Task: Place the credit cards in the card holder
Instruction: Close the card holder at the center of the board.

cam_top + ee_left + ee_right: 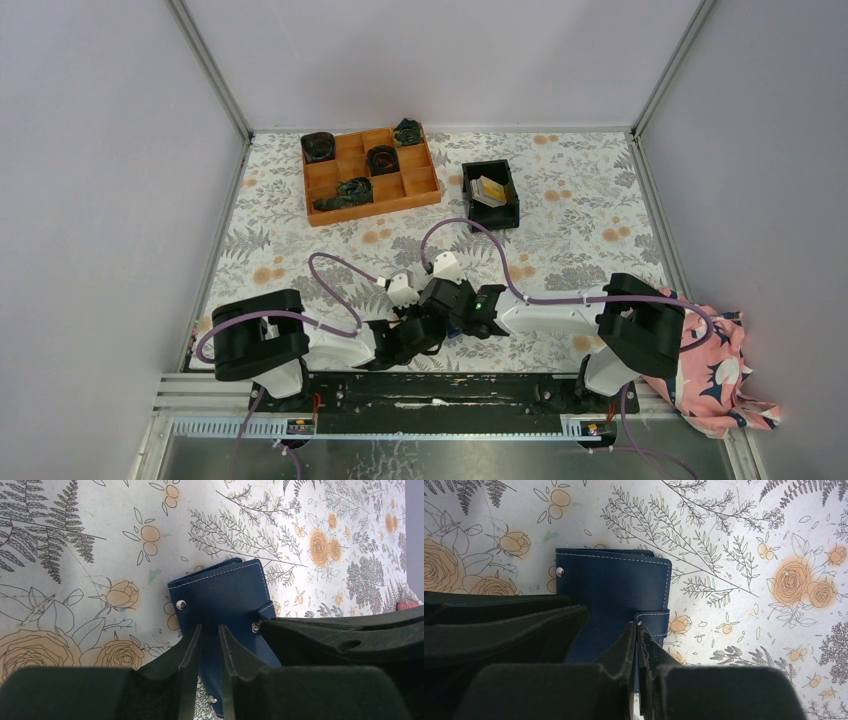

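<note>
Where the two arms meet, close to the near edge of the table, the card holder (220,592) lies on the flowery tablecloth (100,540). It is dark blue and folded, with a little silver snap (560,571) near one corner. Its snap tab (655,622) wraps round one side. The right gripper (637,626) is squeezed tight on that tab, its two fingers pressed together with only a thin line between them. The left gripper (210,627) comes at the card holder from the other side. Its fingers (187,650) stand a little apart, and their tips rest on the blue cover, with the cover showing in the gap. This gripper is loose. Far back on the table sits a black bin (512,200), and the credit cards (489,188) are inside it, a yellow one on top. Left of the bin is an orange tray (375,207) with dark rolled-up things (320,146) in some of its boxes. A pink flowery cloth (715,375) lies by the right arm's base.
</note>
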